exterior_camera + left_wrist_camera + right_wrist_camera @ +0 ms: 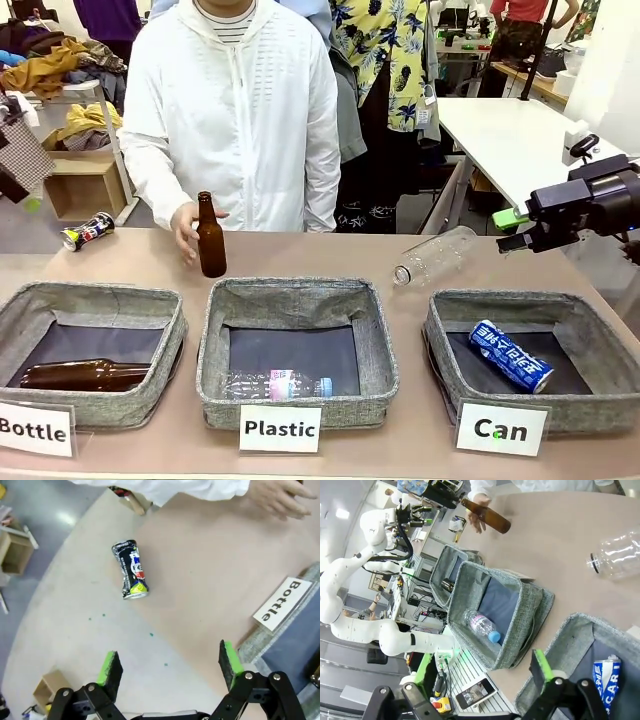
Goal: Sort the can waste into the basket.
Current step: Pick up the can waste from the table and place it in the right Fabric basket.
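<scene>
Grey fabric formed the basket (590,412) nearest my right side, behind the white "Can" card (500,429). The blue can (511,355) lay on its side on the basket's dark lining. My right pincer (512,230) hung beyond that basket at the table's right side, jaws spread wide and holding nothing. My left pincer (168,652) was likewise fully open and empty, above the bare tabletop (210,580) near the "Bottle" card (282,603). Beyond it the black can (131,570), dented, lay on its side on the table near the far left corner, well apart from every bin. Farther off, a clear plastic bottle (435,256) lay beyond the basket. A person's hand (185,228) was on a brown glass bottle (210,236) standing upright.
</scene>
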`<action>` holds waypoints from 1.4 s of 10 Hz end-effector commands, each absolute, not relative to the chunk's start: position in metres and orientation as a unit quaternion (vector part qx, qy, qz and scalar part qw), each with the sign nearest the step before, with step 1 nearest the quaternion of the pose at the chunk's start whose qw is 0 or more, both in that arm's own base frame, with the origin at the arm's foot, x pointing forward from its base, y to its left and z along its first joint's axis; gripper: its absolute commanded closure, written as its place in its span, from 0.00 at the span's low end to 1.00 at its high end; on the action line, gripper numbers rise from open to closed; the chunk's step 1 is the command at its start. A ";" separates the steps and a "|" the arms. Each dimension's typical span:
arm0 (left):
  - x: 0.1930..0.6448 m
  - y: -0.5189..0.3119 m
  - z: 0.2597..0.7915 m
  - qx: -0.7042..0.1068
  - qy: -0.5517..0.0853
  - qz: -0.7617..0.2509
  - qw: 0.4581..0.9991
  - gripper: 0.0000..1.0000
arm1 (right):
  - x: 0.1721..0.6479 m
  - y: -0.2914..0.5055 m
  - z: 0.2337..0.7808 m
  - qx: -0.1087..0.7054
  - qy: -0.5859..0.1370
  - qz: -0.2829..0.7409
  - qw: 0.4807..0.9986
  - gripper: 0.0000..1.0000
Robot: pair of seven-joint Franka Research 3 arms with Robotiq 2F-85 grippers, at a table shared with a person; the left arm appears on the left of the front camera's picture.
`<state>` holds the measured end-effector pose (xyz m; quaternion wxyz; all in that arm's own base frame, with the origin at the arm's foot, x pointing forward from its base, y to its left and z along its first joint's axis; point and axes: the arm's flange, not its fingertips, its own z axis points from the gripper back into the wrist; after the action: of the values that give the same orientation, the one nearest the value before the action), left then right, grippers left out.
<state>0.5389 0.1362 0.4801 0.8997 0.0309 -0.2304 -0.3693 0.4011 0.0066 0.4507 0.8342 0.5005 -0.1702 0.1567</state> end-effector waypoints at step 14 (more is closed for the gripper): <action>0.517 0.438 0.490 -0.313 -0.231 -0.243 0.889 0.00 | 0.400 0.005 0.453 0.497 -0.171 0.164 0.835 0.00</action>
<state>0.5169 0.4609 0.4789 0.8930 -0.3260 -0.2209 -0.2180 0.4012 0.0064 0.4509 0.8343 0.5004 -0.1705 0.1566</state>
